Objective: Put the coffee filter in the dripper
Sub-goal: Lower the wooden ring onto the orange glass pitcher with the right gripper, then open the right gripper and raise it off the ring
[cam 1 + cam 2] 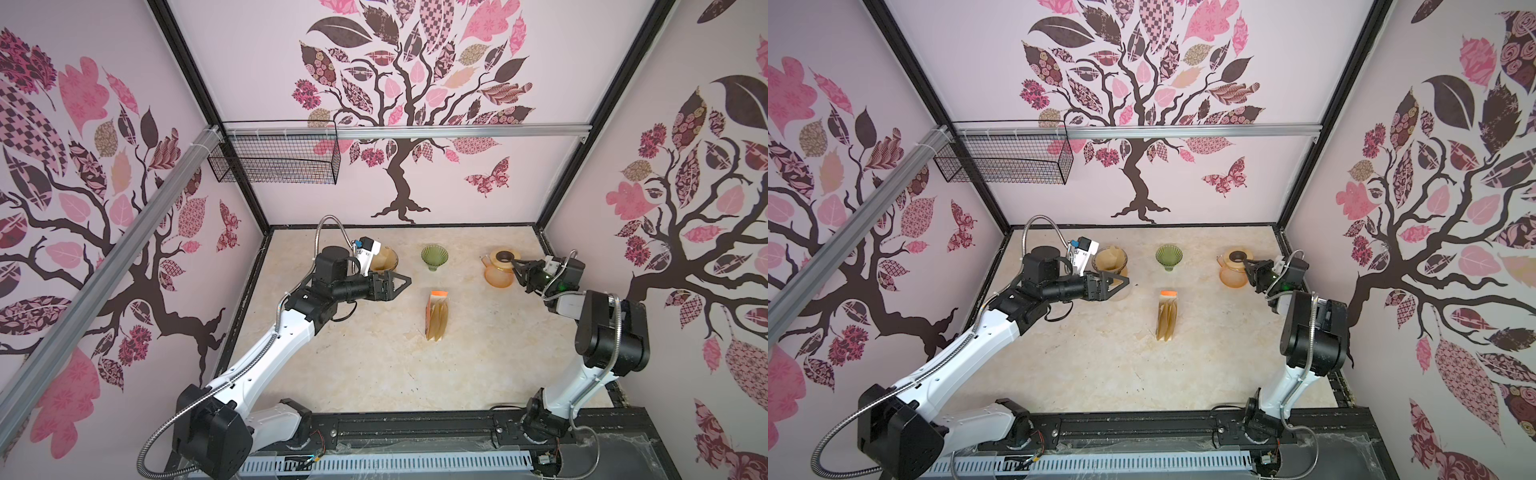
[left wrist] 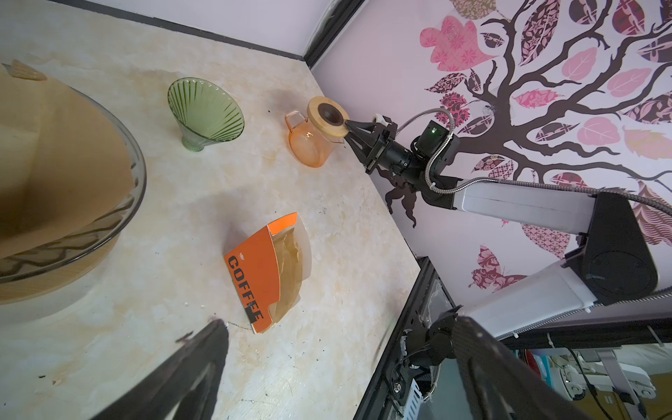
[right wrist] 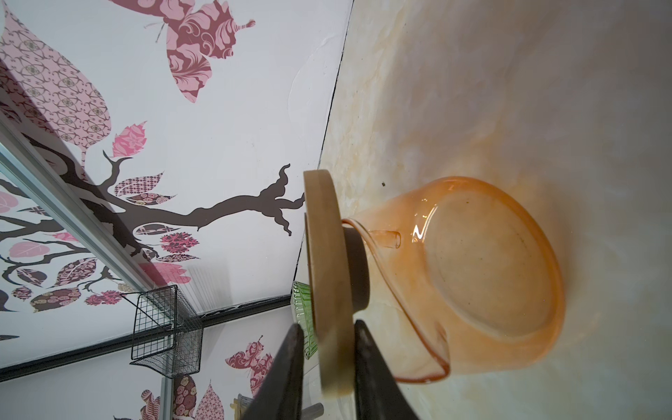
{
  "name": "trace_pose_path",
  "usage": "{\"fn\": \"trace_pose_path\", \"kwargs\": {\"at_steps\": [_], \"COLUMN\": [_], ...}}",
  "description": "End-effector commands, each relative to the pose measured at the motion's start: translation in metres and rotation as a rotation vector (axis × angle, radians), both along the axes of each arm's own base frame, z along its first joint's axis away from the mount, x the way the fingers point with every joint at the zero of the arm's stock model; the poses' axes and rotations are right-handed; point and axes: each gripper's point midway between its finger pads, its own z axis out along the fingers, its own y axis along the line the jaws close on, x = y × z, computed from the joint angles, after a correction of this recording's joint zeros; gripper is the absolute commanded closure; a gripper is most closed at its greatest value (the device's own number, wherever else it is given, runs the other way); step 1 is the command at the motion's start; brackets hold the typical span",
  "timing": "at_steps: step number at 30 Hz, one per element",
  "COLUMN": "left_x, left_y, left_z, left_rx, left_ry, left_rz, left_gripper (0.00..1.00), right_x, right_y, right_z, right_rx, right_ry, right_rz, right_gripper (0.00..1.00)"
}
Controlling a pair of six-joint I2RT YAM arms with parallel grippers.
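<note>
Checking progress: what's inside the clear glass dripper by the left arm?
A brown paper coffee filter lines the clear glass dripper, which sits on a wooden base. The paper covers the dripper's bottom, so anything under it cannot be seen.

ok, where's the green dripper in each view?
Top view: green glass dripper, back middle of table.
Top view: same place.
Left wrist: beside the orange glass carafe.
Right wrist: green sliver behind the carafe's wooden lid.
Shared landmark: the carafe.
</note>
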Motion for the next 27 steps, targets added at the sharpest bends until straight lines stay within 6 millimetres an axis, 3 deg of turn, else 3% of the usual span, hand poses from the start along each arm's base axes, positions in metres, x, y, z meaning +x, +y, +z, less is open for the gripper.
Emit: {"fn": "trace_pose_path", "kwargs": {"at_steps": [1,27], "left_x": [0.001,0.001], "left_y": [-0.001,0.001], "left_z": [-0.006,-0.009], "left_rx": [-0.001,0.003], "left_ry": [-0.006,-0.001], "left_rz": [0.002,0.013], "left_gripper": [0.02,0.02], "right_x": [0.006,-0.008], "right_y": [0.000,-0.005], "right_z": [0.018,0.025], "right_rx": [-0.023,-0.069], "right_ry": [-0.048,0.021], "right_rz": [0.007,-0.041], "right_gripper": [0.71,0.57]}}
